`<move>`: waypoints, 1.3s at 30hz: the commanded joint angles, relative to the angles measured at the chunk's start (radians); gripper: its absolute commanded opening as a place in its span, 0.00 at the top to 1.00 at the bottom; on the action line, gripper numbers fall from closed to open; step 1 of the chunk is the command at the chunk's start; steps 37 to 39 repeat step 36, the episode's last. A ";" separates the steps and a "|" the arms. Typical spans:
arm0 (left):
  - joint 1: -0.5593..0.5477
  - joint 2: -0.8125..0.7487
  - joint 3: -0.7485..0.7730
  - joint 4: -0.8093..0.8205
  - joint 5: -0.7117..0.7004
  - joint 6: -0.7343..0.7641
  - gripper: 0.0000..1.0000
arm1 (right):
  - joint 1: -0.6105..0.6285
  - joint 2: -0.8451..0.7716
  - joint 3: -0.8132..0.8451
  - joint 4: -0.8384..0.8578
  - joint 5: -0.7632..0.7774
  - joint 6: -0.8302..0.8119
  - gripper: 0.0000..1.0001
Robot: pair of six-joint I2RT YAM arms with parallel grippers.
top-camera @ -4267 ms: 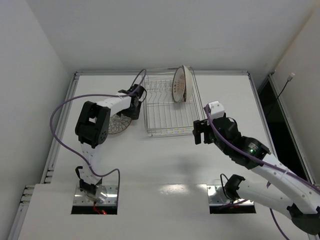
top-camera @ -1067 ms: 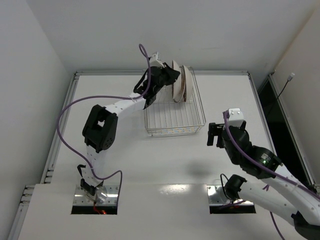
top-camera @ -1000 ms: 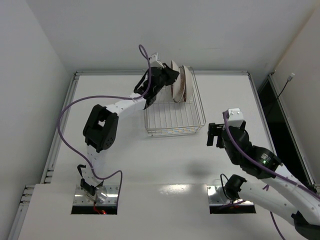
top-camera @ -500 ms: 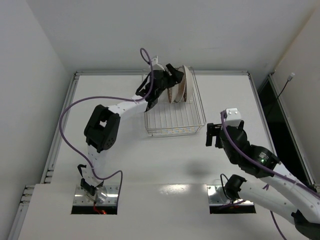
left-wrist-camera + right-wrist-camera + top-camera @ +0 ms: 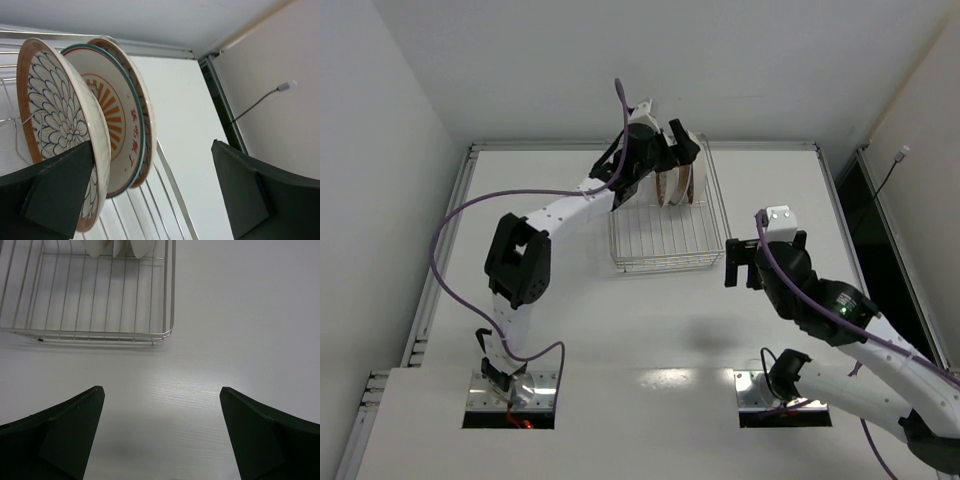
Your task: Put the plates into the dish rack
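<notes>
Since all three plates [image 5: 678, 182] look to be standing on edge at the far end of the dish rack [image 5: 660, 240], left gripper [image 5: 672, 152] spread wide right by them and right gripper [image 5: 740, 266] gaping, empty-handed, off its near-right corner, I'd call the loading basically done.

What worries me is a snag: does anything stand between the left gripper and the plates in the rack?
Nothing visible does. The open left gripper is right at the petal plate, nearest of the plates standing on edge in the rack; no other thing lies between them.
</notes>
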 commanded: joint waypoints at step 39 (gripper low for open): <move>0.005 -0.970 -0.718 -0.103 -0.488 0.657 0.00 | -0.004 0.114 0.210 -0.303 0.333 0.091 0.00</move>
